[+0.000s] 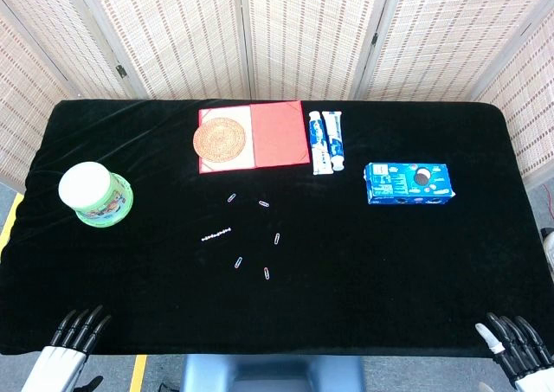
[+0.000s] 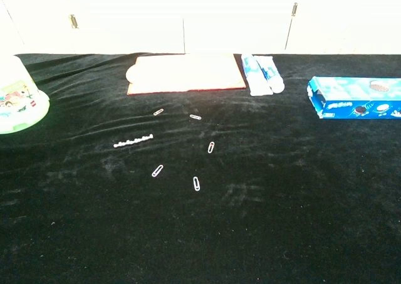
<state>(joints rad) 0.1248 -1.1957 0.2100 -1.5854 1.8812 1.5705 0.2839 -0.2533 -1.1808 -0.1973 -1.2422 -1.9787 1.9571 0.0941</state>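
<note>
My left hand (image 1: 74,333) shows at the bottom left of the head view, at the table's near edge, fingers apart and holding nothing. My right hand (image 1: 515,340) sits at the bottom right edge, likewise empty with fingers spread. Neither hand appears in the chest view. Several paper clips (image 1: 248,236) (image 2: 188,147) lie scattered mid-table, beside a short chain of clips (image 1: 216,234) (image 2: 133,140). Both hands are far from them.
A green tub with a white lid (image 1: 95,193) (image 2: 15,99) stands at the left. A red folder (image 1: 268,135) (image 2: 188,74) carries a woven coaster (image 1: 222,140). Two toothpaste tubes (image 1: 325,141) (image 2: 263,74) and a blue cookie box (image 1: 408,183) (image 2: 357,97) lie right. Black cloth (image 1: 389,271) covers the table.
</note>
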